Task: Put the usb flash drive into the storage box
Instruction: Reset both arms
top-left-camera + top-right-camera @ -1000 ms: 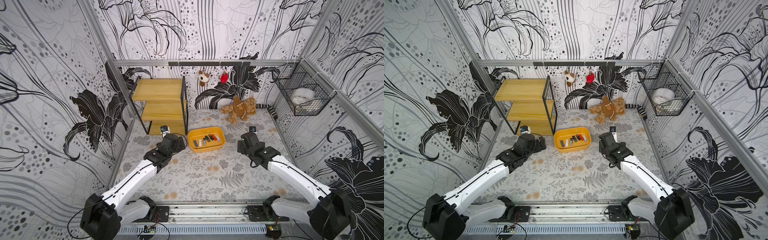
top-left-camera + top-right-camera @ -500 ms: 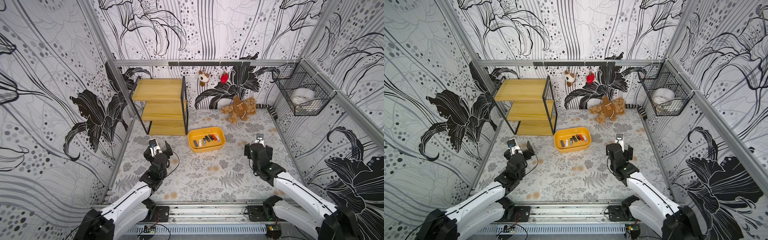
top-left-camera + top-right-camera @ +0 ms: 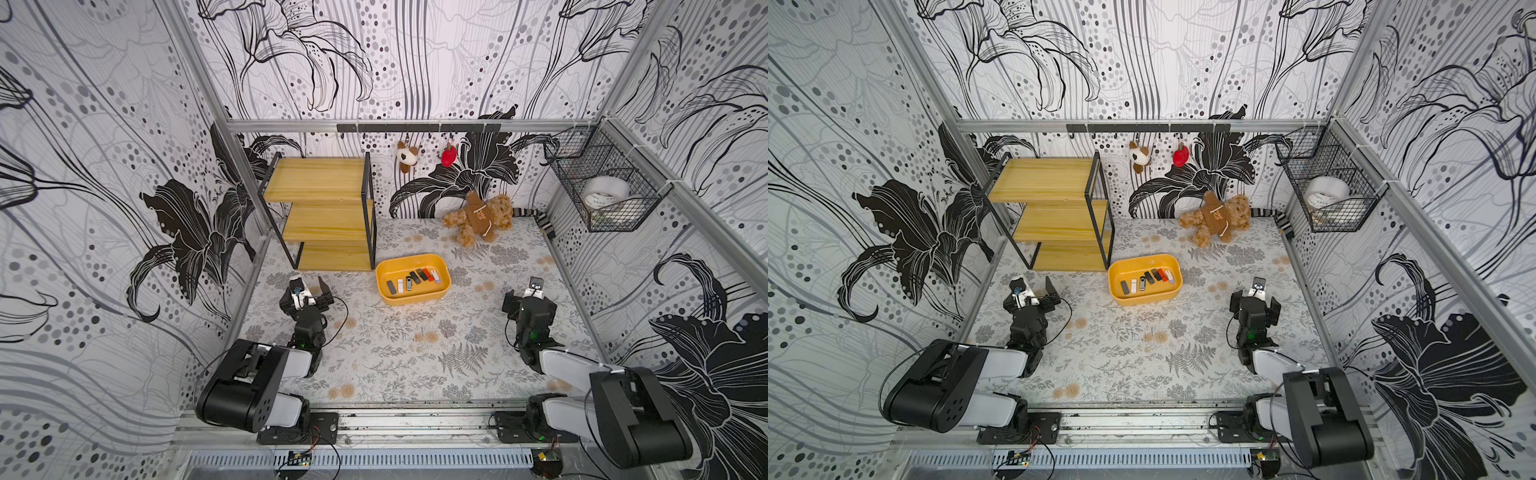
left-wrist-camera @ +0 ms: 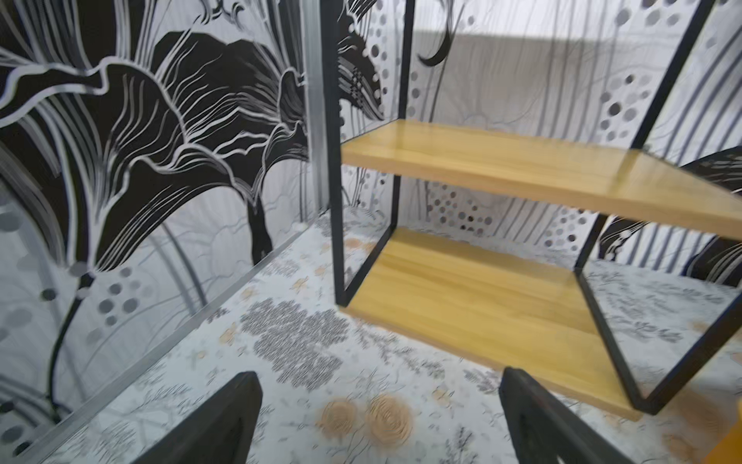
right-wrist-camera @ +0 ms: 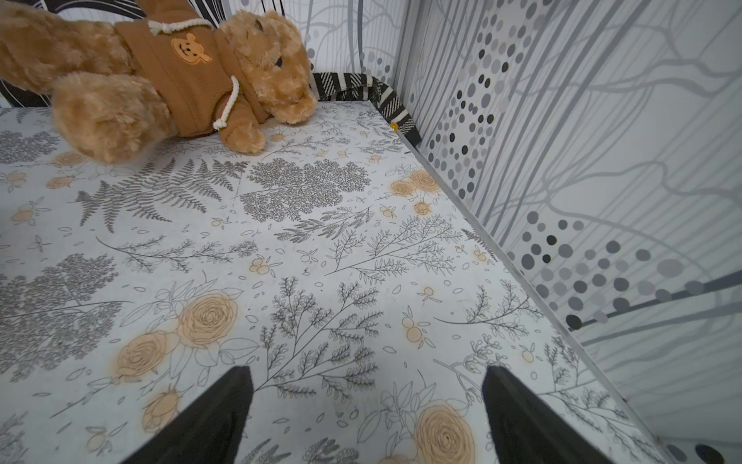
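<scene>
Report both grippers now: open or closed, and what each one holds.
Left gripper: open, holding nothing.
Right gripper: open, holding nothing.

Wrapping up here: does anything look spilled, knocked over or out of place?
Nothing spilled: the flash drives lie in a row inside the storage box. Only the teddy bear looks odd, lying flat by the back wall.
</scene>
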`<state>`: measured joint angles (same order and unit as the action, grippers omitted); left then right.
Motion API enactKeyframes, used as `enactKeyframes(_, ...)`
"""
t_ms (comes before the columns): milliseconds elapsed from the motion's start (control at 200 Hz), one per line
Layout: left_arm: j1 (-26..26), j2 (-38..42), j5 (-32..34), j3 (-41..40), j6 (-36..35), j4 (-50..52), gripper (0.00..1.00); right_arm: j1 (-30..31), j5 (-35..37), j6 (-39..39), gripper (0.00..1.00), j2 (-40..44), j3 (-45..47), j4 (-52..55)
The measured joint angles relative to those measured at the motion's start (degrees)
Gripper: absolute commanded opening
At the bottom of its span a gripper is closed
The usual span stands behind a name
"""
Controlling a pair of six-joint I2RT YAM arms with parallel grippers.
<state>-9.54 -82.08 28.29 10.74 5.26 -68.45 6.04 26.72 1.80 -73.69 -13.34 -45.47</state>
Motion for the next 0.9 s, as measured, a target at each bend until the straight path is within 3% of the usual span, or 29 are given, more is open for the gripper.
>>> enactKeyframes(120, 0.8, -2.0, -5.0, -1.0, -0.4, -2.5, 0.98, -1.1, -4.0, -2.1, 0.95, -7.6, 1.7, -11.3)
enactKeyframes(331, 1.0, -2.3, -8.3, -1.0, -0.8, -4.2, 0.98, -1.1, -8.1, -4.5, 0.95, -12.1, 4.7, -26.2)
enactKeyframes(902, 1.0, -2.3, -9.3, -1.0, -0.8, -4.3, 0.98, -2.3, -12.4, -4.4, 0.95, -12.9, 2.1, -24.9)
